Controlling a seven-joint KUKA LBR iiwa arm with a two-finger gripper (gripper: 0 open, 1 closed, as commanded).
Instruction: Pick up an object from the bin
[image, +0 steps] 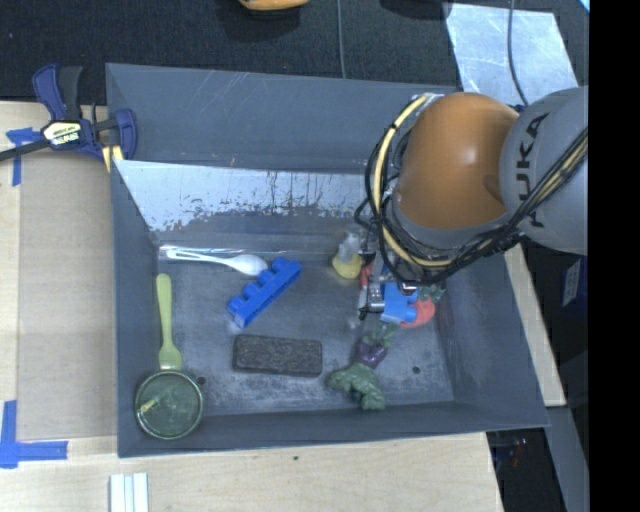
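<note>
The arm's orange-capped wrist (450, 165) hangs low over the right side of the grey metal bin (300, 125), probably to line up on the small blue-and-red plastic piece (408, 308) beneath it. Whether the jaws are apart or together cannot be told.

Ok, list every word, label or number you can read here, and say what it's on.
"KUKA": dark letters running up the grey arm, the last letter hard to make out.
Things lying in the bin: no lettering that can be read.
</note>
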